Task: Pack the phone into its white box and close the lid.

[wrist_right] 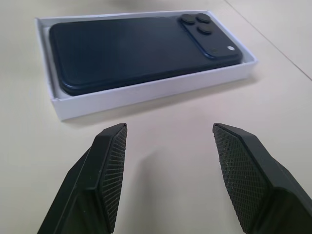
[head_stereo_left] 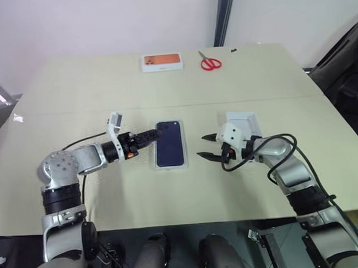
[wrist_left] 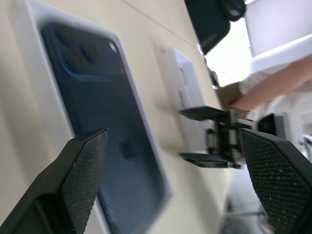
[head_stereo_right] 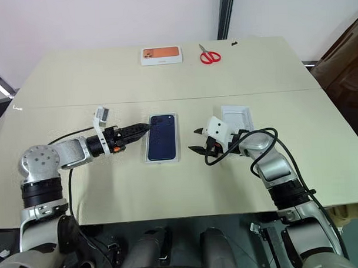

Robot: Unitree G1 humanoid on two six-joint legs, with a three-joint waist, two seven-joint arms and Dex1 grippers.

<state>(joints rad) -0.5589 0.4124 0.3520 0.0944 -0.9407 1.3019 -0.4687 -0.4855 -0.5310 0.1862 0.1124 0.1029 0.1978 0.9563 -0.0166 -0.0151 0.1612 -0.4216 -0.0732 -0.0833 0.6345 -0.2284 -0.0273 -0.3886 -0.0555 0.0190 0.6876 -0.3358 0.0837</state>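
Note:
The dark navy phone lies back up, camera cluster at the far end, inside the shallow white box at the table's middle. My left gripper is open just left of the box's far corner, its fingertips by the rim, holding nothing. To the right of the box my right gripper is open and empty, pointing at the box's long side from a short gap away. The white lid lies open side up behind the right gripper, partly hidden by it.
A white box with an orange picture and red-handled scissors lie at the table's far edge. A seam crosses the tabletop behind the box. A person's arm shows beyond the table in the left wrist view.

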